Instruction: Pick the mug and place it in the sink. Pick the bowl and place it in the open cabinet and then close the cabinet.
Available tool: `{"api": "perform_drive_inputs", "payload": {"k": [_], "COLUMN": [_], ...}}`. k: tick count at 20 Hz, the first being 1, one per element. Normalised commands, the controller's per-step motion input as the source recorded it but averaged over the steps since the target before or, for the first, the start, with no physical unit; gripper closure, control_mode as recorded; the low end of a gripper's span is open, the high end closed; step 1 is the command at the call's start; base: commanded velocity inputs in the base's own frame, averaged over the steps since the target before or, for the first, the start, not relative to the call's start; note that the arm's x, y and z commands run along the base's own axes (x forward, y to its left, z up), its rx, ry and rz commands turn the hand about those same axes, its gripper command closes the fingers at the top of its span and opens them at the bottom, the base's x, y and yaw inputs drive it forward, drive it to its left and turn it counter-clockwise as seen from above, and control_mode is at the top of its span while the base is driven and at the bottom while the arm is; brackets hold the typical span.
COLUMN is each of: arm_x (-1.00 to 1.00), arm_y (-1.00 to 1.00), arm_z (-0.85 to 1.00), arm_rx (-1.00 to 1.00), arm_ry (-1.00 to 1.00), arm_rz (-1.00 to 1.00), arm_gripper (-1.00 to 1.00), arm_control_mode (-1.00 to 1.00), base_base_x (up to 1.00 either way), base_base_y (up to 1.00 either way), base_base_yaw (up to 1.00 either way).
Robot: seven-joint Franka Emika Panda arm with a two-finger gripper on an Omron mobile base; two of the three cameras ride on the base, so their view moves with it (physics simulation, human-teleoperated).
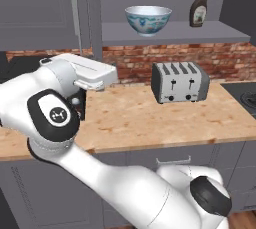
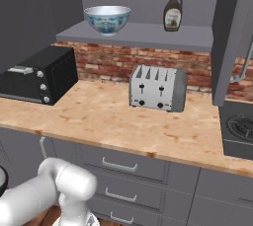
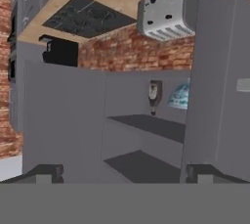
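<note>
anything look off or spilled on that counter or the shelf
Nothing stands out. The large white bowl with blue-green pattern sits upright on the grey cabinet shelf beside an upright dark brown bottle. The silver four-slot toaster stands square on the wooden counter. No spills or damage show.

Glossy glazed bowl [image 1: 148,20] on matt grey cabinet shelf [image 1: 175,34], brushed-metal toaster [image 1: 180,82] on grainy wood counter [image 1: 160,118], rough brick backsplash [image 1: 135,60] behind.

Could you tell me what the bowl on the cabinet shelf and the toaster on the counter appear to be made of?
The bowl looks like glazed ceramic: glossy white with a blue-green painted pattern. The toaster looks like brushed metal: dull silver-grey sides with soft highlights, though painted plastic cannot be ruled out.
</note>
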Motion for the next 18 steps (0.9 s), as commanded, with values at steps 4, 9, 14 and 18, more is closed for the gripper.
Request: {"api": "perform_drive_inputs", "payload": {"k": [4,9,14,18], "arm_x": [0.54,0.23,0.0,-0.06], "arm_y": [0.17,0.01,-0.09,0.12], "arm_z": [0.0,0.0,-0.02,-0.05], "arm_rx": [-0.02,0.0,0.0,0.0], "arm_ry": [0.06,0.01,0.0,0.0], "arm_rz": [0.0,0.0,0.0,0.0], "arm_gripper": [-1.0,-1.0,-1.0,-1.0], "arm_control_mode": [-1.0,-1.0,-1.0,-1.0], "base_base_x": [0.0,0.0,0.0,0.0], "base_base_y": [0.0,0.0,0.0,0.0], "base_base_yaw": [0.0,0.0,0.0,0.0]}}
